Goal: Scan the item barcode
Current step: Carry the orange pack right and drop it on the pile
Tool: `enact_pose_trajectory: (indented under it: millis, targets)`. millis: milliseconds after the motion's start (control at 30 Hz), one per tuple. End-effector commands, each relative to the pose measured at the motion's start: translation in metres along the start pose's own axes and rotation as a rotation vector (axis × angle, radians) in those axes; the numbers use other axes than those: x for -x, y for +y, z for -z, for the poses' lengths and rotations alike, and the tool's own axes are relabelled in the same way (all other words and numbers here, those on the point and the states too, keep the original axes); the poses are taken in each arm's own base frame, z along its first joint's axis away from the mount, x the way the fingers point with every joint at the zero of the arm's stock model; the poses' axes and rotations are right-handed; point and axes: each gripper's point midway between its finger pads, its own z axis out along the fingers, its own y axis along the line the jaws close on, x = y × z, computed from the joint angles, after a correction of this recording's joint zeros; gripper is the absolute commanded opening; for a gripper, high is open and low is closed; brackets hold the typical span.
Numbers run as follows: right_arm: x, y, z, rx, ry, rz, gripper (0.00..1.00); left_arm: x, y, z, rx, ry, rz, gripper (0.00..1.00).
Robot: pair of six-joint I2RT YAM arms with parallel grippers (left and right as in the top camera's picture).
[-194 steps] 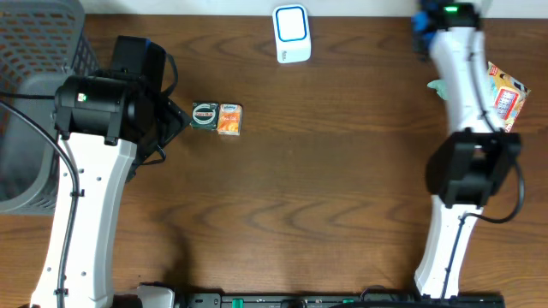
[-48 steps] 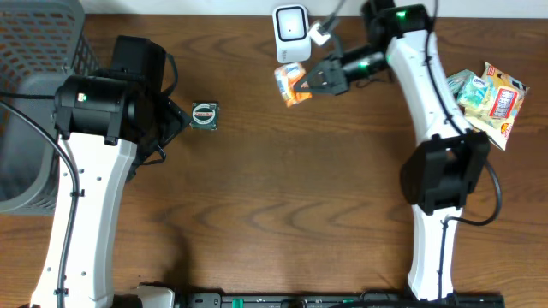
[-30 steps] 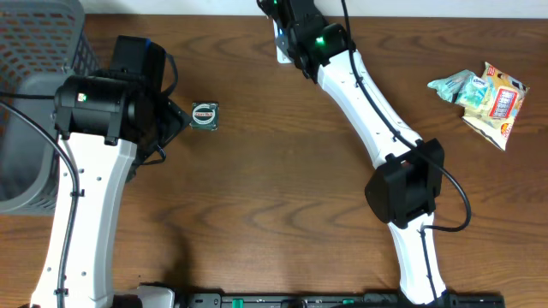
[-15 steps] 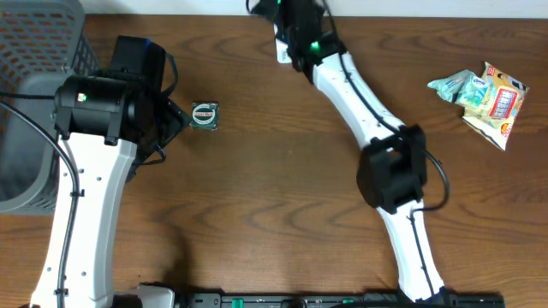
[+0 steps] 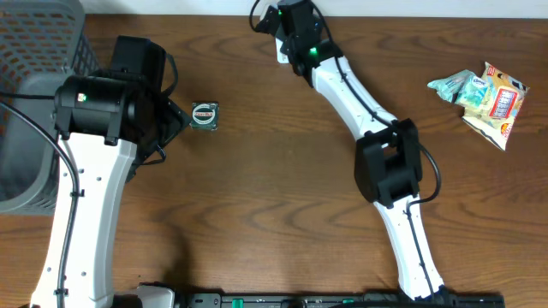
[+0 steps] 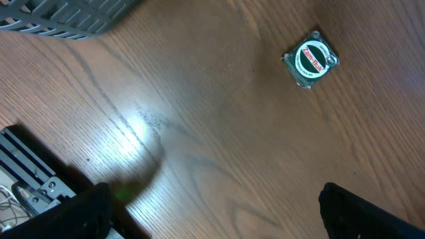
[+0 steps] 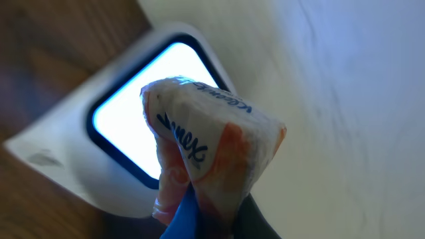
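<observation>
1. One tissue pack (image 7: 206,153) is held up just in front of the lit window of the one scanner (image 7: 126,126), at the far edge of the table (image 5: 282,214).
2. The right gripper (image 7: 212,216) is clamped on the pack from above at a slant, its arm stretched far across.
3. The left gripper (image 6: 219,219) hangs spread wide above the wood, near one small square box.
4. Two snack packets (image 5: 479,94) lie touching at the right, and one basket (image 5: 34,51) stands at the left.
</observation>
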Motion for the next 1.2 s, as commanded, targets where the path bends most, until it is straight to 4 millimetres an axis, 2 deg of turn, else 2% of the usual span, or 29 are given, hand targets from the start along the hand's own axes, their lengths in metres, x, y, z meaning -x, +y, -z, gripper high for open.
enact_pose_trajectory:
  millis: [0, 33, 67, 200, 367, 467, 600, 733, 867, 1033, 1167]
  targets:
    - [-0.028, -0.081, 0.024, -0.127, 0.036, -0.225, 0.01, 0.001, 0.003, -0.001, 0.013, 0.001, 0.008, 0.98]
    - [-0.04, -0.095, 0.027, -0.146, 0.057, -0.279, 0.01, 0.001, 0.003, -0.001, 0.013, 0.001, 0.008, 0.98]
    - [-0.066, -0.115, 0.033, -0.162, 0.103, -0.371, 0.01, 0.001, 0.003, -0.001, 0.013, 0.0, 0.008, 0.98]
    - [-0.156, -0.147, 0.043, -0.171, 0.279, -0.601, 0.01, 0.001, 0.003, -0.001, 0.013, 0.0, 0.008, 0.98]
    - [-0.283, -0.146, 0.058, -0.144, 0.575, -0.812, 0.01, 0.001, 0.003, -0.001, 0.013, 0.0, 0.008, 0.98]
    - [-0.344, -0.145, 0.076, -0.148, 0.717, -0.917, 0.01, 0.001, 0.003, -0.001, 0.013, 0.0, 0.008, 0.98]
    - [-0.399, -0.148, 0.095, -0.174, 0.825, -1.021, 0.01, 0.001, 0.003, -0.001, 0.013, 0.0, 0.008, 0.98]
    - [-0.429, -0.146, 0.107, -0.15, 0.869, -1.09, 0.02, 0.001, 0.003, -0.001, 0.013, 0.0, 0.008, 0.98]
    - [-0.444, -0.144, 0.111, -0.121, 0.874, -1.154, 0.04, 0.001, 0.003, -0.001, 0.013, 0.001, 0.008, 0.98]
    - [-0.453, -0.14, 0.113, -0.107, 0.885, -1.172, 0.21, 0.001, 0.003, -0.001, 0.013, 0.0, 0.008, 0.98]
    - [-0.449, -0.13, 0.109, -0.06, 0.877, -1.183, 0.48, 0.001, 0.003, -0.001, 0.013, 0.0, 0.008, 0.98]
